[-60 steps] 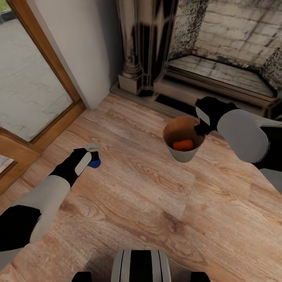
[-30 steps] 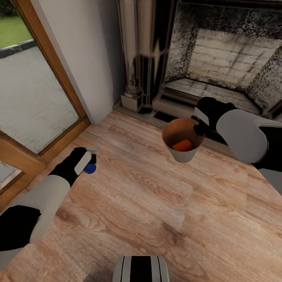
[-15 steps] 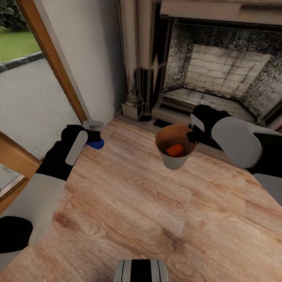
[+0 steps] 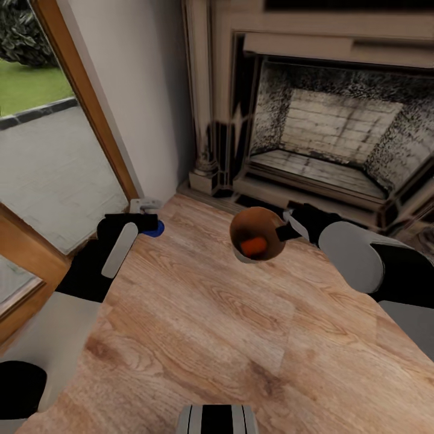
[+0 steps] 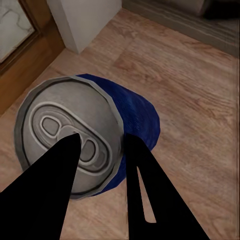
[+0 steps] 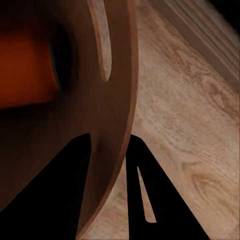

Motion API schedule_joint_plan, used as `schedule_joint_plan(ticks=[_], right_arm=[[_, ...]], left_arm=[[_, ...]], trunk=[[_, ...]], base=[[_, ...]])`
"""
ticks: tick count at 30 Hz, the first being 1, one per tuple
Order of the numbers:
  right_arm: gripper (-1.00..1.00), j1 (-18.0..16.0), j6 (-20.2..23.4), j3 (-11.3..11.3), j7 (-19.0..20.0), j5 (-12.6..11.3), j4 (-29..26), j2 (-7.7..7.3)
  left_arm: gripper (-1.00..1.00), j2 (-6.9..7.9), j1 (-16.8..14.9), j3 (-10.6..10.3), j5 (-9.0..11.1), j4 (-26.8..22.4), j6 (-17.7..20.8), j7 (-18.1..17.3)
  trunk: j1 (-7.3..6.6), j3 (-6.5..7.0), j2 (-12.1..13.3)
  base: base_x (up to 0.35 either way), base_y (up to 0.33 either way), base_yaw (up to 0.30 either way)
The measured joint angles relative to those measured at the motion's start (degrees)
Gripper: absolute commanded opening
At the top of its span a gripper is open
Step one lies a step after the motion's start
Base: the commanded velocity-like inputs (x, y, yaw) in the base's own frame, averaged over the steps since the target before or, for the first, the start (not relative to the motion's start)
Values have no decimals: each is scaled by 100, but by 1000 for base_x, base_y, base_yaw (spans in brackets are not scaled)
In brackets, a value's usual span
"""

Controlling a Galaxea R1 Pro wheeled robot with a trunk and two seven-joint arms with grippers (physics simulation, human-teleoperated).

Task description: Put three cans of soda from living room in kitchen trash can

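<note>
- Over the wood floor [image 4: 241, 337], before the fireplace [image 4: 319, 138], we hold the tash can [image 4: 258, 233] tilted, right gripper [image 4: 283, 231] clamped on its rim; one orange can [image 4: 254, 245] inside.
- Our left gripper [image 4: 144, 220] grasps the blue can [image 5: 95, 132], near the glass door [image 4: 54, 175].

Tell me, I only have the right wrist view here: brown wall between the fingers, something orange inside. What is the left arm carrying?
Observer: The left gripper is shut on a blue soda can, silver top toward the camera.
Operator: And what am I holding?
Observer: The trash can, gripped at its rim, hanging above the wood floor.
Operator: What is ahead?
Observer: A dark fireplace and a glass door.
</note>
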Motion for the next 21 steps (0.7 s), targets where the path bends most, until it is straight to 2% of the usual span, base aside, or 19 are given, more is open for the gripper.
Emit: schedule_joint_plan(ticks=[1,3,5,7,9,11,12,13,14,15,16,18,21], right_arm=[[-100,95,-223,-7,3,6,-1,-33],[-100,205,-407,99,9,15,8,-71],[-100,405,-790,222,123,37,27,-110],[-100,575,-1124,109,238,17,18,-125],[-100,704,-1260,-3,277,31,-2,-126],[-100,845,-1452,174,282,47,35,-131],[-100,987,-1734,227,287,56,11,-142],[-100,1090,-1899,186,296,19,26,-147],[-100,1149,-1964,114,304,-5,26,-146],[-100,1341,-2094,-66,299,27,-56,-144],[-100,1420,-2149,28,316,-33,13,-134],[-100,1604,-2266,253,289,8,-8,-107],[-100,1912,-2372,145,292,-17,-305,-73]], left_arm=[[-100,2,120,-10,-2,-93,-75,-13],[-100,5,259,-18,-20,-198,-160,-25],[-100,8,546,-26,-24,-350,-448,-51],[-100,9,787,-31,-40,-421,-752,-59],[-100,10,887,-40,-53,-447,-922,-56],[-100,10,973,-44,-57,-466,-1068,-49],[-100,10,1047,-46,-55,-478,-1190,-43],[-100,10,1103,-51,-58,-482,-1274,-39],[-100,10,1139,-52,-61,-483,-1323,-38],[-100,10,1288,-58,-51,-506,-1501,-37],[-100,9,1347,-61,-59,-524,-1572,-38],[-100,10,1506,-66,-62,-568,-1737,-36],[-100,14,1787,-72,-88,-586,-2019,-41]], trunk=[[-3,22,1],[-9,67,4],[-13,110,7],[-18,155,9],[-24,200,11],[-29,244,14],[-31,266,16],[-34,288,17],[-37,310,18],[-40,333,19],[-42,355,21],[-47,399,24],[-55,466,28]], base=[[0,0,0],[0,0,0],[0,0,0],[0,0,0],[0,0,0],[0,0,0],[0,0,0],[0,0,0],[0,0,0],[0,0,0],[0,0,0],[0,0,0],[0,0,0]])
